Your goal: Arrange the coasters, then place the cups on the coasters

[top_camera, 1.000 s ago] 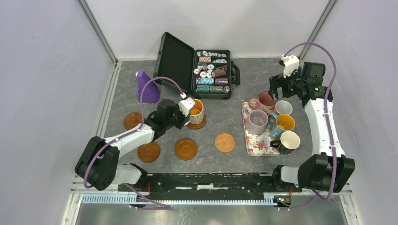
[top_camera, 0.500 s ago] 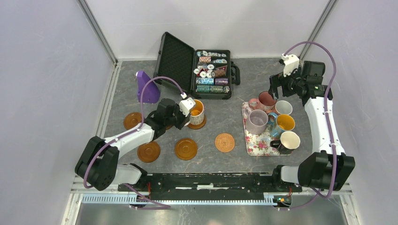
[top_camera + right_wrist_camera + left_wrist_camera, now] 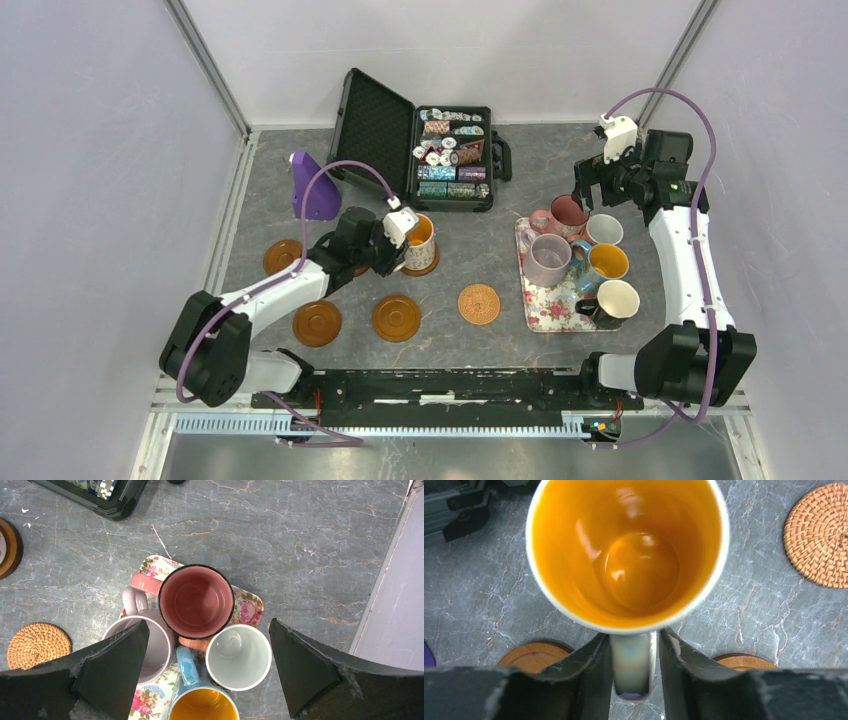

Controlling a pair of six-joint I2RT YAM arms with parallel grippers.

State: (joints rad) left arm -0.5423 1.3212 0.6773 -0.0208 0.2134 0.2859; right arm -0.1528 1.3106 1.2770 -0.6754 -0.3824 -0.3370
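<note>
While the left hand (image 3: 633, 647) is opening its two fingers on either side of the floral cup's (image 3: 629, 555) handle, the cup stands upright straight out in front of it. The handle points back into the hand's gap and the orange mouth faces up. From above, the cup's base rests on a brown coaster (image 3: 424, 268), so I judge this placement nearly done, with backing straight off along the handle's line as the next thing.

The move after that turns on the right hand (image 3: 207, 630). It hangs with its fingers spread wide, holding nothing, and the pink cup (image 3: 196, 600) sits directly beneath the gap, on the floral tray (image 3: 251, 605). That cup's handle sticks out sideways toward the finger on the lilac cup's (image 3: 156, 655) side, roughly along the line between the fingers rather than across it. A handle grip like the left hand's would therefore seem to need a wrist turn. The white cup (image 3: 239, 656) and the blue cup (image 3: 202, 707) crowd just beside it on the hand's near side.

The right hand is clearly nearer the tray. The woven coaster (image 3: 36, 645) lies beyond that same lilac-side finger on the surface, and several bare brown coasters (image 3: 397, 317) lie nearer the left hand.
</note>
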